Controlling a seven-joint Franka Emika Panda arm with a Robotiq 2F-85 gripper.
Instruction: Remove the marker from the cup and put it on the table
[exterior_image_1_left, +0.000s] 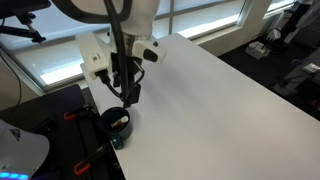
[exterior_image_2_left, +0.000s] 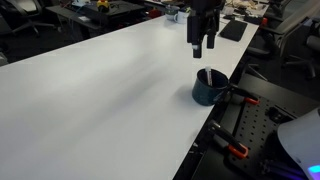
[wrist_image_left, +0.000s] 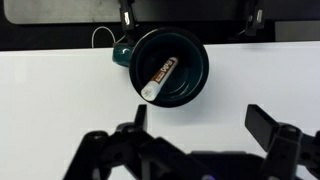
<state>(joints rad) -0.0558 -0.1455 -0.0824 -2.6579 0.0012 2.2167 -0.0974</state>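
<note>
Desk (exterior_image_2_left: 90, 90) is seen as a smooth, unmarked white top, laminate-like. The finish is mostly matt, with a faint sheen noted toward the far end. Cup (wrist_image_left: 190, 58) is read as glossy: highlights are caught on rim and inner wall in the wrist view. Glazed ceramic or hard plastic cannot be told. Marker (wrist_image_left: 160, 76) is shown with a smooth, plastic-looking pale barrel and a printed label band; the surface is slightly shiny. Hand (wrist_image_left: 200, 125) is seen as black and matt; coated metal or plastic cannot be told. Arm casing (exterior_image_1_left: 95, 52) is seen as a smooth white shell, plastic-looking, lightly glossy.
</note>
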